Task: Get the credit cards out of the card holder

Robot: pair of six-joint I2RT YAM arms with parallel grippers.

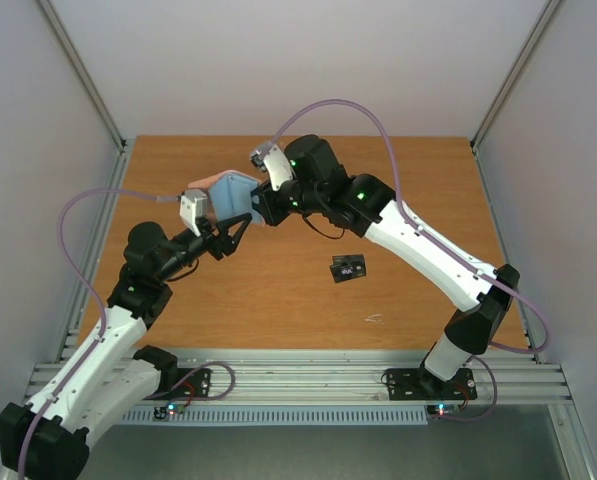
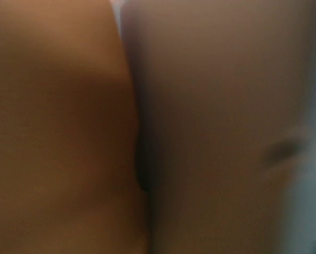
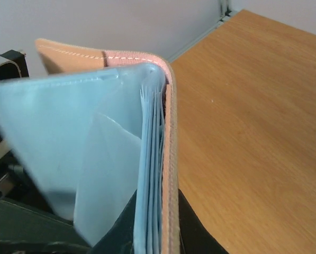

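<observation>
Card holder (image 1: 233,195) open, pinched at right flap by right gripper (image 1: 261,204) — left gripper (image 1: 228,233) at left flap, spread unclear; black card (image 1: 348,268) nearer, table (image 1: 278,300) open around it.

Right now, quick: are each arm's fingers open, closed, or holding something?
Left fingers: cannot be told; the wrist view is all blur.
Right fingers: closed on the tan-pink bifold card holder with blue-grey lining.

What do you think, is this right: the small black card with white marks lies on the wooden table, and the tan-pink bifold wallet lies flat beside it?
Not quite. The small black card with white marks lies on the wooden table, but the tan-pink bifold wallet is held up, open, away from it; the top external view shows this.
</observation>
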